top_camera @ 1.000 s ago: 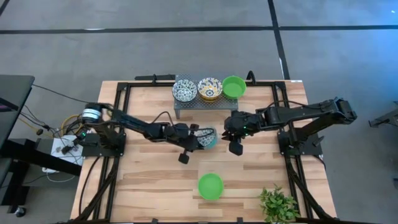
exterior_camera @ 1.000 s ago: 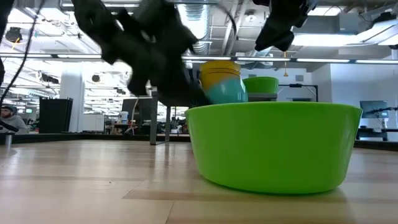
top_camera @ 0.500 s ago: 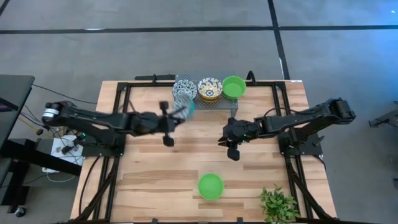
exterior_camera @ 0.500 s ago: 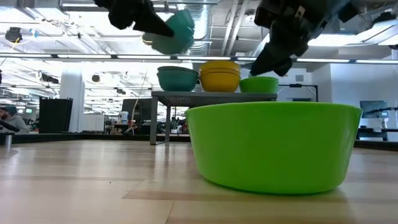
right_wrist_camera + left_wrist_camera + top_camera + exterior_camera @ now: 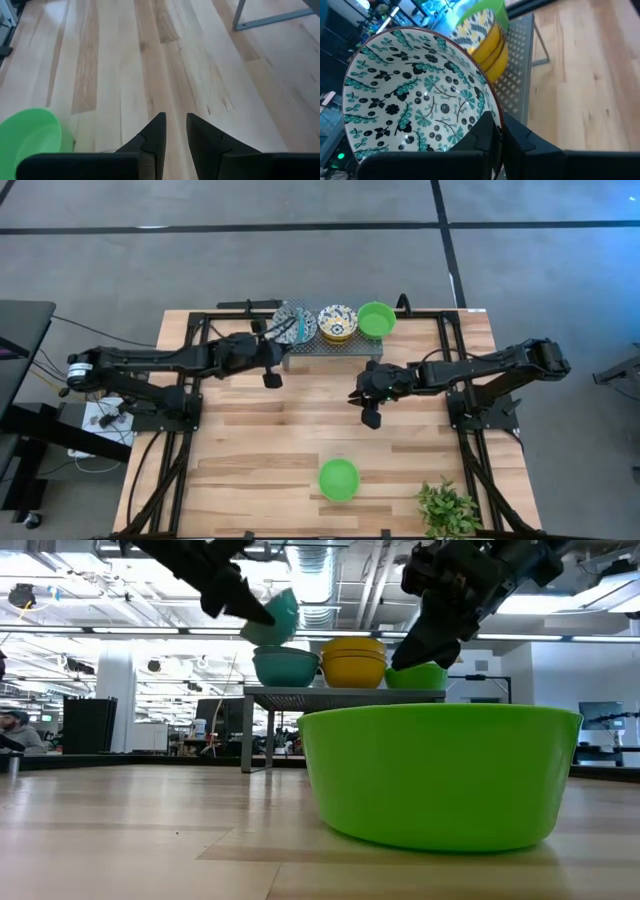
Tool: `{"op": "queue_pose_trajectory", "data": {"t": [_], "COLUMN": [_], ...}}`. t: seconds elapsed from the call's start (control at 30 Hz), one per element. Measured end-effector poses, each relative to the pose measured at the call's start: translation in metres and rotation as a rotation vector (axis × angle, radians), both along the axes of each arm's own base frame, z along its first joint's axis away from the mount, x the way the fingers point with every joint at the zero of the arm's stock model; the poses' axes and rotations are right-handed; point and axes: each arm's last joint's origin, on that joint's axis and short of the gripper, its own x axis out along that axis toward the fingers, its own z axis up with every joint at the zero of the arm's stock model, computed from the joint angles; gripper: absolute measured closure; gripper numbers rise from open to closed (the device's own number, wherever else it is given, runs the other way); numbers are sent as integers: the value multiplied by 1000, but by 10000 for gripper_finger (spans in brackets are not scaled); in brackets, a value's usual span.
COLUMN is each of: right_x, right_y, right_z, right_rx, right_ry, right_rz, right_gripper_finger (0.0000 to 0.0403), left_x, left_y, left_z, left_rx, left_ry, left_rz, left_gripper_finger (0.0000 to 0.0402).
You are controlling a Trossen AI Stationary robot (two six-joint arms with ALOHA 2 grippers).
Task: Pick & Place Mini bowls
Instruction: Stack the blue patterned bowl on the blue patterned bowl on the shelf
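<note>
Left wrist view: left gripper (image 5: 498, 136) pinches blue-and-white bowl's (image 5: 415, 100) rim.

The left arm stretches across, its gripper (image 5: 283, 348) clamped tight on a tilted bowl's (image 5: 415, 100) rim. The right arm reaches inward, its gripper (image 5: 173, 131) slightly parted, empty, pointing down at the surface (image 5: 165, 65).

**Left arm at the rack with a patterned bowl**

I see my left gripper (image 5: 283, 340) holding a blue-and-white bowl (image 5: 296, 325) tilted at the metal rack (image 5: 330, 345). On the rack sit a yellow bowl (image 5: 338, 322) and a green bowl (image 5: 376, 319). The right gripper (image 5: 360, 396) hovers below the rack; another green bowl (image 5: 339, 479) lies farther off.
</note>
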Motion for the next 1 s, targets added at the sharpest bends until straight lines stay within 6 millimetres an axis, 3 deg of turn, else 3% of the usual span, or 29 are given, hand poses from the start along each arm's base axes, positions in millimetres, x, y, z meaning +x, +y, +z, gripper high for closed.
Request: {"op": "queue_pose_trajectory", "data": {"t": [0.27,1.0], "right_x": [0,0], "right_y": [-2,-2], "right_z": [0,0], "right_rx": [-19,-40], "right_ry": [1,1], "right_rz": [8,26], "right_gripper_finger": [331,331], "left_x": [8,7], "left_y": [12,17], "left_z": [-12,-13], "left_rx": [-5,14], "left_ry": [45,58], "left_rz": [43,53], "left_gripper_finger": [385,366]}}
